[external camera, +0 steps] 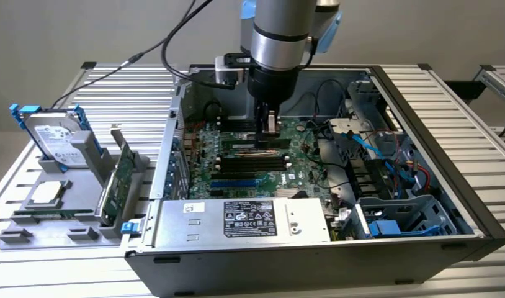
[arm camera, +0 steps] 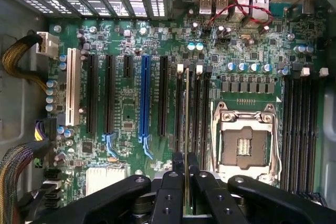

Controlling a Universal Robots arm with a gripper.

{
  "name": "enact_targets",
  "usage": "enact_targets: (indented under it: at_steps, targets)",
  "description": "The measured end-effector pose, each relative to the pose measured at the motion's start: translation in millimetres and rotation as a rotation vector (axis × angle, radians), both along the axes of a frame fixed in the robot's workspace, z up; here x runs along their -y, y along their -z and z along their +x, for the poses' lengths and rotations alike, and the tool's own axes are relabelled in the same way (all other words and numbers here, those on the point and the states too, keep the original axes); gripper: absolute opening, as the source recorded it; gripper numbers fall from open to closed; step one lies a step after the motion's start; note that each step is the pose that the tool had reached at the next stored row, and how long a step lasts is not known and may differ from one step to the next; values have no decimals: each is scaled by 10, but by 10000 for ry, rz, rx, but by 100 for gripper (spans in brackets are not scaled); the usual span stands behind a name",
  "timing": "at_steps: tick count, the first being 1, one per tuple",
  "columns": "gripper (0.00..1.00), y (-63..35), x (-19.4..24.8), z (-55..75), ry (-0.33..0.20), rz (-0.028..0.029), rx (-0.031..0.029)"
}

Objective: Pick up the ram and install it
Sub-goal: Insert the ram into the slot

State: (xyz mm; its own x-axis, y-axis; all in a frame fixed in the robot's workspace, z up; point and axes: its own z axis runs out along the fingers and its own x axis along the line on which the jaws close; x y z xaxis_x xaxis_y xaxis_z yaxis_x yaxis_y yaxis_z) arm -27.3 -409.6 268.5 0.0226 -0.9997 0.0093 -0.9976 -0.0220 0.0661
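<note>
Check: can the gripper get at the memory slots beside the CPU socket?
Probably yes. The gripper, shut on the ram, hangs right above the slots; no cable crosses them, and the red cables lie well clear.

The arm [external camera: 279, 28] comes straight down from overhead, its silver wrist [external camera: 276, 53] upright, with a small camera block [external camera: 229, 67] fixed on the side toward the exterior view's left. Below it the black pincer [external camera: 269, 129] points straight down. Seen from the wrist, its two dark fingers [arm camera: 172, 184] stand close together, clamped on the thin ram [arm camera: 187, 114], which they hold edge-on.
</note>
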Motion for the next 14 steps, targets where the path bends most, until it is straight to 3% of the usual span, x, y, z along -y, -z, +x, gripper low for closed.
enact_targets:
  at_steps: [14]
  targets:
    - [14,254,20,0,-7,0,0]
